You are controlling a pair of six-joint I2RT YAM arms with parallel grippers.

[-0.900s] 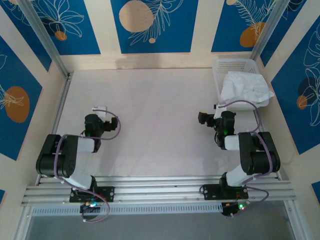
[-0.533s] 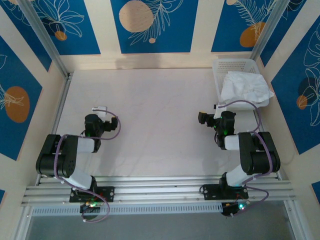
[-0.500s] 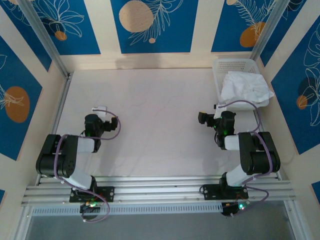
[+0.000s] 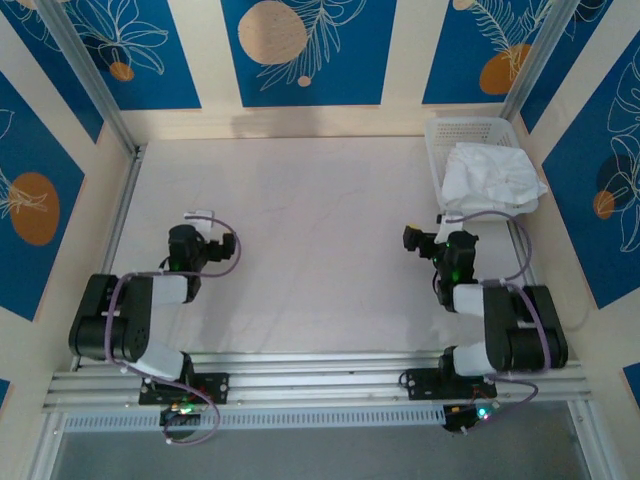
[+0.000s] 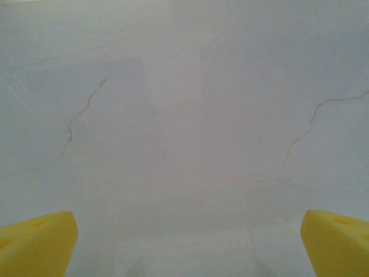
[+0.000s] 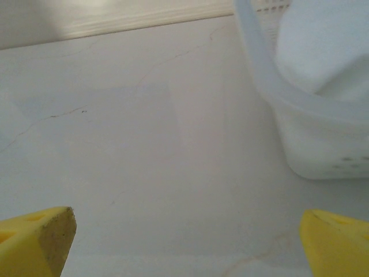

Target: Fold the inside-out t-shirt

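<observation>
— Which step is in hand?

— No folding is begun, it is judged; the garment is not yet fetched. Nearest, the left fingers point(image 5: 37, 245) are spread to their widest over bare worktop point(image 5: 184, 115), and nothing is held between them.

— And on the other side?

— The right fingers point(image 6: 34, 239) are likewise parted wide, with nothing gripped. They are pointed toward the white lattice basket point(image 6: 271, 75), which is seen ahead and to the right.

— Where is the inside-out t-shirt found?

— The inside-out t-shirt point(image 4: 490, 175) is bundled in that basket at the far right corner of the worktop. It is heaped above the rim and, as far as can be told, draped over the right edge.

— What is called for next?

— Most likely the right fingers are to be reached forward over the rim and closed on a fold of cloth. The bundle is then to be drawn out onto the open middle of the worktop. Only then can it be spread flat, with the left fingers brought across to help. Care is needed that the basket is not dragged along with the soft cloth.
</observation>
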